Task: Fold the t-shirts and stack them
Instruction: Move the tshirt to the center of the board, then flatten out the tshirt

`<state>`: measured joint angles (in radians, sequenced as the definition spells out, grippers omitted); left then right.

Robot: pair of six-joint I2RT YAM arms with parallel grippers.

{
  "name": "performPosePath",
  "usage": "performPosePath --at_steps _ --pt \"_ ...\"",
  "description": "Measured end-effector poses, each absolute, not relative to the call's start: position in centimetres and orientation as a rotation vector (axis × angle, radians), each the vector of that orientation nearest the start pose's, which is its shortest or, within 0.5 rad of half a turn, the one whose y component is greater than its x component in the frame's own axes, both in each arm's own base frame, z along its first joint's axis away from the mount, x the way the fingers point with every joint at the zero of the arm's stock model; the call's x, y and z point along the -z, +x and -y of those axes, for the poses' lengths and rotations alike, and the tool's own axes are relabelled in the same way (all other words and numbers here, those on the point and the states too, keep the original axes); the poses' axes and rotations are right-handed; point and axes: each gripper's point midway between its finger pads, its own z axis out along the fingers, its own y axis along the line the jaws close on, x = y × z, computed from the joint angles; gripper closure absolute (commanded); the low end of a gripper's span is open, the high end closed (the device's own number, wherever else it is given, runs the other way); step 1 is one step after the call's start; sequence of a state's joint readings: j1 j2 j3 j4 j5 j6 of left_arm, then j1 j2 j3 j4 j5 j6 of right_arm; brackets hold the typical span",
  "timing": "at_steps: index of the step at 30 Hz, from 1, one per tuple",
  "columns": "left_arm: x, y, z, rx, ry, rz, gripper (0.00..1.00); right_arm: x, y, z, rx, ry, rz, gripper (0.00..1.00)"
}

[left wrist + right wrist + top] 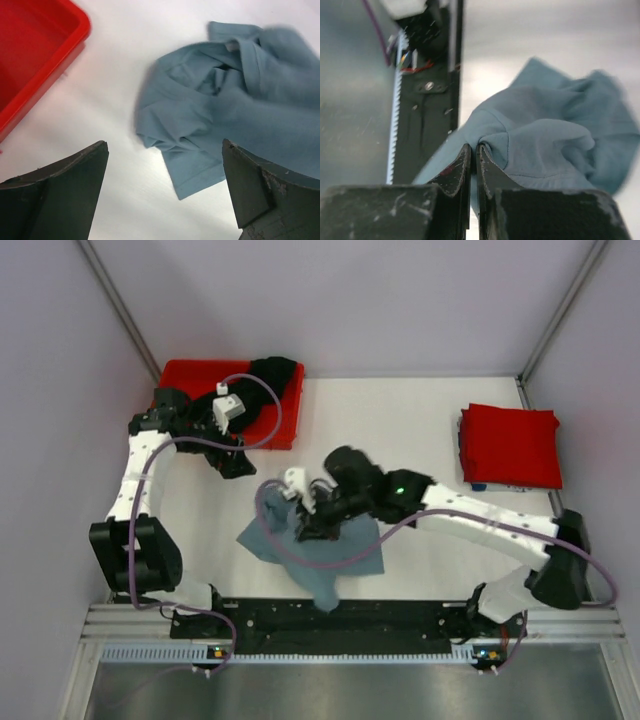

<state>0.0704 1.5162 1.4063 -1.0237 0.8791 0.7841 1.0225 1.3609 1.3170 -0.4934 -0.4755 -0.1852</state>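
Note:
The dusty grey-blue t-shirt (320, 550) lies crumpled near the table's front edge, partly lifted. My right gripper (308, 523) is shut on a fold of this t-shirt (555, 145), its fingertips (482, 155) pinching the cloth. My left gripper (233, 462) hovers open beside the red bin, up and to the left of the shirt, with nothing between its fingers (70, 185). In the left wrist view the grey-blue t-shirt (225, 100) spreads ahead, with a sleeve hem nearest. A folded red t-shirt (510, 445) rests at the right. A black t-shirt (272, 375) hangs over the bin.
A rigid red plastic bin (190, 375) stands at the back left, its corner (45, 85) close to my left gripper. The black rail (340, 615) with the arm bases runs along the near edge. Purple cables loop over both arms.

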Motion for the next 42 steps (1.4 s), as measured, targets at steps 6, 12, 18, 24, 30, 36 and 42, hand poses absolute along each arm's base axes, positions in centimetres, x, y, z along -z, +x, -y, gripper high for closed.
performPosePath --at_steps 6,12,18,24,30,36,42 --pt "-21.4 32.8 7.4 0.737 0.953 -2.076 0.04 -15.9 7.1 -45.0 -1.056 -1.865 -1.707 0.49" --pt "-19.8 30.6 8.0 0.764 0.965 -2.103 0.14 -13.9 5.3 -47.4 -1.022 -1.928 -1.701 0.33" --pt "-17.7 27.7 10.1 0.804 1.081 -2.124 0.21 -17.3 7.5 -41.9 -0.978 -1.675 -1.802 0.32" --pt "-15.8 22.9 15.7 0.903 1.380 -2.073 0.14 -18.7 12.5 -32.6 -0.982 -1.063 -2.038 0.29" --pt "-14.5 18.9 19.4 0.958 1.629 -2.011 0.13 -9.2 14.1 -25.3 -0.878 -0.519 -2.405 0.25" --pt "-10.8 16.4 20.4 1.001 1.781 -2.092 0.15 -6.0 13.3 -26.1 -0.956 -0.396 -2.511 0.34" --pt "-7.9 14.9 20.9 1.018 1.879 -2.193 0.87 -5.3 13.4 -28.7 -1.091 -0.387 -2.518 1.00"
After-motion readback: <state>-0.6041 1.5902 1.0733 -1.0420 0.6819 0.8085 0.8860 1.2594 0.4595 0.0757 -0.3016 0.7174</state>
